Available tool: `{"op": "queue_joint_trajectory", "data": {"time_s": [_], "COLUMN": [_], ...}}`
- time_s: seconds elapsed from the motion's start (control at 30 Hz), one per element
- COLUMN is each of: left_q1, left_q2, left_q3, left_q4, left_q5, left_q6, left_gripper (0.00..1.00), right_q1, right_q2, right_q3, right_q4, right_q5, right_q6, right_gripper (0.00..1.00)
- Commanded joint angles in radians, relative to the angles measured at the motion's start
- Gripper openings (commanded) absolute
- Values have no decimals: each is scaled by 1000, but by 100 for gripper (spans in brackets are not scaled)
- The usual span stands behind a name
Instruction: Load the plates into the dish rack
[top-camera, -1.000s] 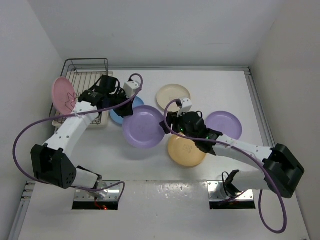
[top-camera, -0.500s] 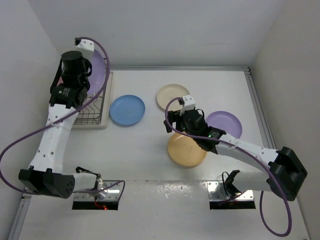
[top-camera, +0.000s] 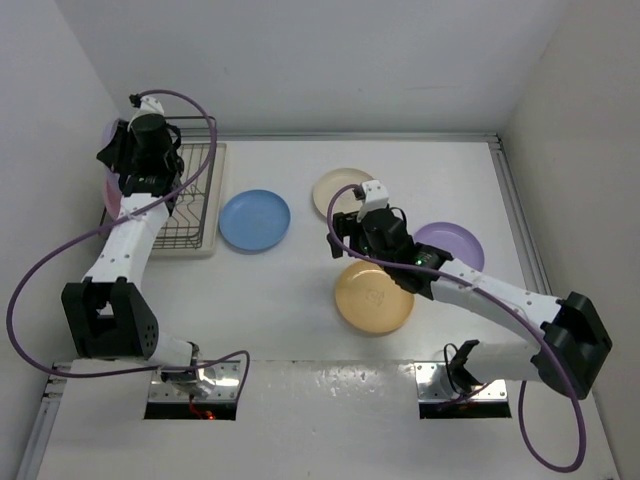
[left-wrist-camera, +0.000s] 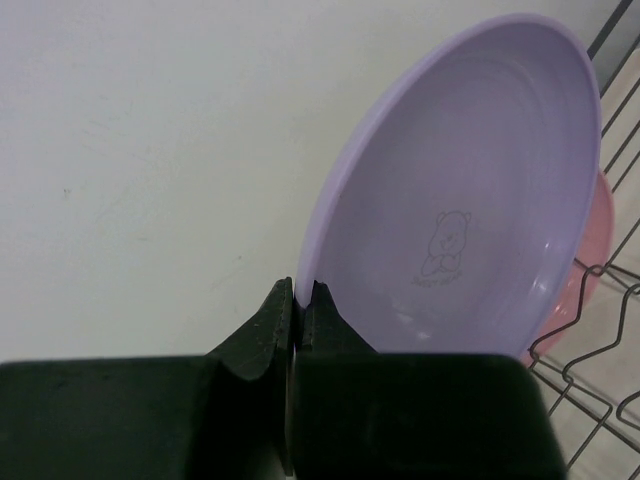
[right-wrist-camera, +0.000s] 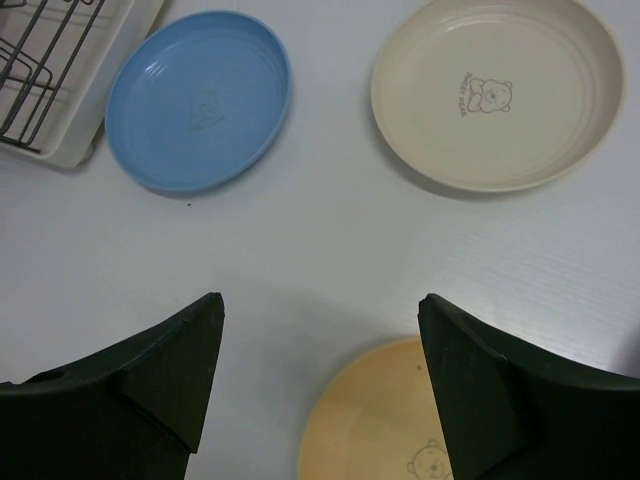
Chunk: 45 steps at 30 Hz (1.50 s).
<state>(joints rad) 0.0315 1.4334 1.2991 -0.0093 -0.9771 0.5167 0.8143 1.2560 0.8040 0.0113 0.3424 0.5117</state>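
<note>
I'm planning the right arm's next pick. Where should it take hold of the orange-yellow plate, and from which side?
Probably the raised rim on the side facing the cream plate, from above. The orange-yellow plate lies flat, face up, so only its rim offers a pinch, one finger inside, one outside; that edge lies nearest the open right gripper.

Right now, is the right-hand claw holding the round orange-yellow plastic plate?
No: the right gripper is open and empty, its fingers spread above the orange-yellow plate, which lies flat on the white table.
</note>
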Motion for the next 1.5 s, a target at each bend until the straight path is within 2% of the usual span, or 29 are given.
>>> {"op": "queue_joint_trajectory", "data": {"time_s": [0.0, 0.23, 0.43, 0.77, 0.93, 1.03, 1.1, 1.17, 1.2, 1.3, 1.37, 1.47], "left_q1": [18, 27, 36, 76, 85, 85, 94, 104, 104, 104, 104, 90], "left_q2": [-10, 1, 21, 57, 44, 44, 44, 44, 44, 33, 33, 12], "left_q3": [-30, -147, -170, -239, -239, -215, -195, -166, -166, -115, -77, 18], "left_q4": [160, 353, 373, 287, 175, 121, 73, 46, 36, -14, -81, -171], "left_q5": [-66, -75, -63, 40, 167, 189, 198, 198, 198, 198, 210, 244], "left_q6": [9, 123, 132, 37, -21, -58, -75, -93, -93, -93, -122, -165], "left_gripper": [0, 0, 0, 0, 0, 0, 9, 32, 51, 77, 82, 83], "right_q1": [14, 22, 23, 22, 23, 23, 23, 22, 23, 22, 17, 16], "right_q2": [19, 19, 6, -1, -9, -12, -17, -24, -26, -36, -41, -59], "right_q3": [60, 47, 27, 8, 0, -8, -12, -11, -15, -14, -17, -31], "right_q4": [-32, -40, -42, -31, -34, -25, -45, -53, -57, -77, -86, -94], "right_q5": [20, 33, 37, 46, 47, 53, 61, 69, 76, 107, 113, 122], "right_q6": [-7, -1, -1, 1, 2, 7, 14, 13, 16, 19, 17, 14], "right_gripper": [78, 77, 77, 77, 77, 79, 82, 83, 84, 86, 86, 86]}}
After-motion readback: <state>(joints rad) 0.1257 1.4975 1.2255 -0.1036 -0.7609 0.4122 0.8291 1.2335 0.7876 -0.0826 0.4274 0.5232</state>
